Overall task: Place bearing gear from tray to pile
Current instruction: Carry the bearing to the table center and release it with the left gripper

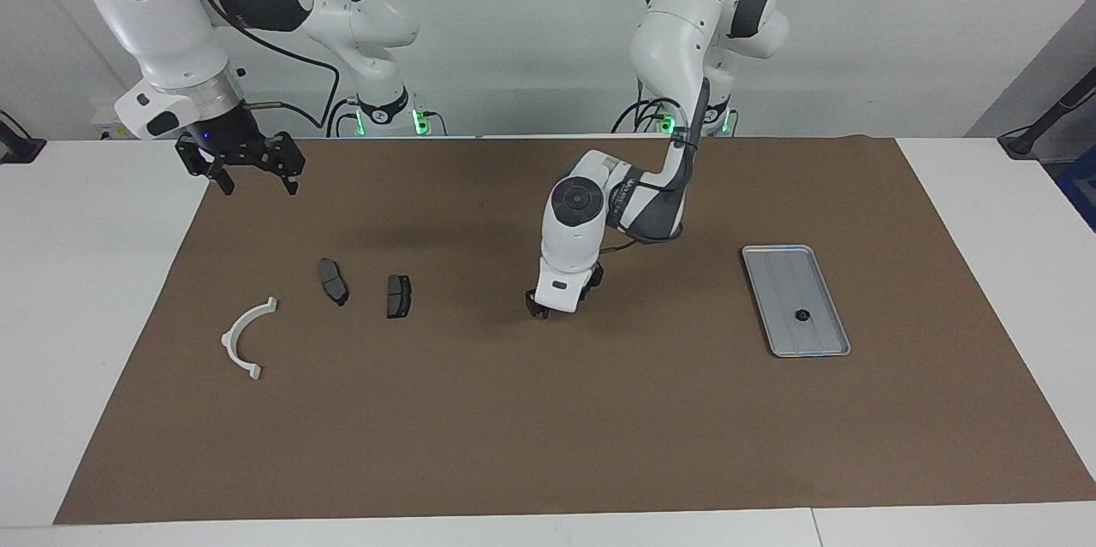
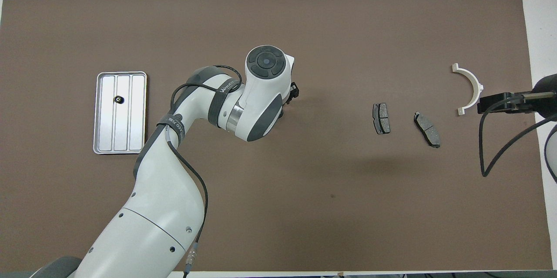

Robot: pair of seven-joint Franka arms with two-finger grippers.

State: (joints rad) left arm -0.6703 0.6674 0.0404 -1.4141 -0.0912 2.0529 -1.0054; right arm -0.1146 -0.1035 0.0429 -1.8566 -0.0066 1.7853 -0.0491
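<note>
Brown matte mat covers the white table (image 1: 77,290). Left pincer (image 1: 561,306) is down low at mid-table over bare mat, between tray and pile; its fingers are open, mostly hidden by the white wrist housing. Tray (image 1: 775,273), flat silver-grey metal w/ rounded corners, raised rim and lengthwise ribs, lies toward the left arm's end. Bearing gear (image 1: 802,315), small, dark, round, sits inside it on the ribbed floor. Pile lies toward the right arm's end: two dark grey brake pads (image 1: 398,296) (image 1: 333,281), flat, side by side, plus a white plastic half-ring bracket (image 1: 246,336). Right pincer (image 1: 250,172) waits raised over the mat's edge, black fingers spread apart, holding nothing.
</note>
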